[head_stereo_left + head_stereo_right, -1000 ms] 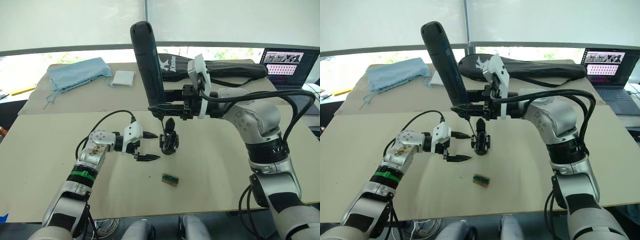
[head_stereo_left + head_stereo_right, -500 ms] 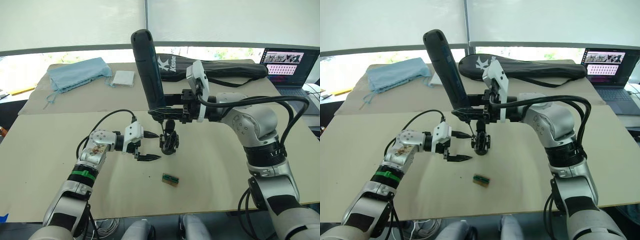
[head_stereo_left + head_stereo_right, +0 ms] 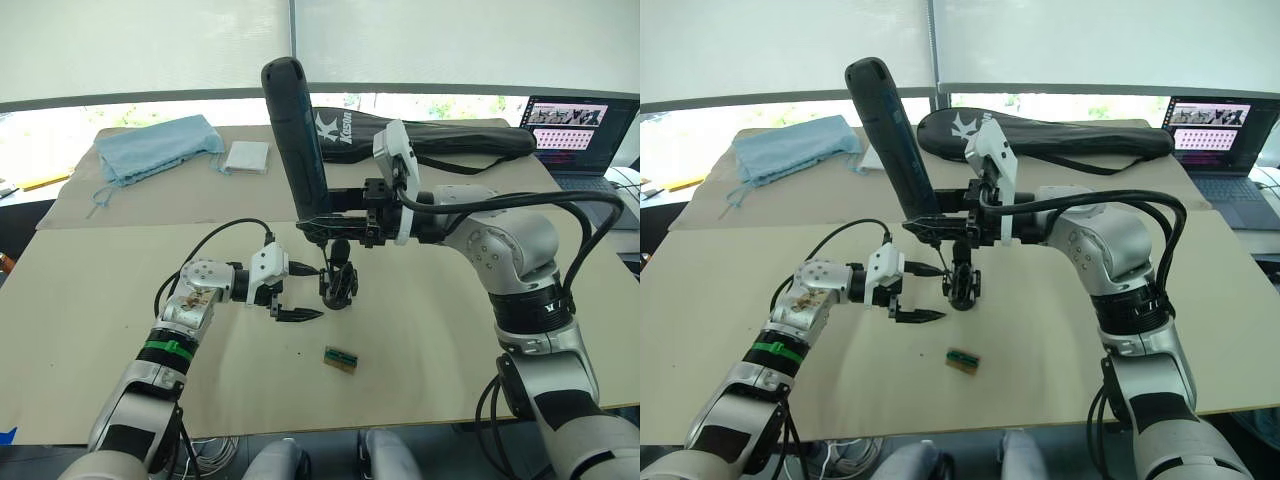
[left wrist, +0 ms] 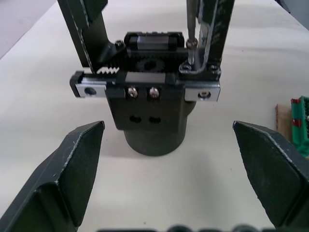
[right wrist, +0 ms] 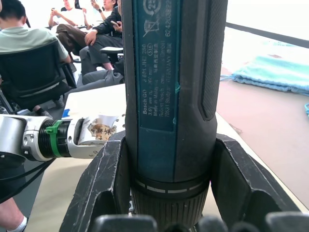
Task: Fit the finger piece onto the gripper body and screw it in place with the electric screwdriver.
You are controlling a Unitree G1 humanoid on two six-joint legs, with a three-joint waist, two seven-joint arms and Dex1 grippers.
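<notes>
The gripper body (image 3: 338,285) stands upright on the tan table, also seen close up as the gripper body (image 4: 153,106). The finger piece (image 4: 212,34) rises from the end of its rail that carries the screw. My right gripper (image 3: 332,222) is shut on the electric screwdriver (image 3: 298,140), held nearly upright and leaning slightly. Its thin bit (image 4: 191,21) comes down onto a screw at the finger piece's base. My left gripper (image 3: 298,291) stands open just left of the gripper body, its fingers (image 4: 72,169) apart from it on either side.
A small green-topped block (image 3: 341,359) lies nearer the front edge. On the far table lie a black racket bag (image 3: 450,140), a blue cloth (image 3: 160,145) and a white folded cloth (image 3: 246,156). A laptop (image 3: 575,125) sits far right. People sit on chairs (image 5: 34,53) behind.
The right arm shifted slightly and brought the screwdriver's bit down onto the gripper body. The left gripper stayed open in almost the same place.
</notes>
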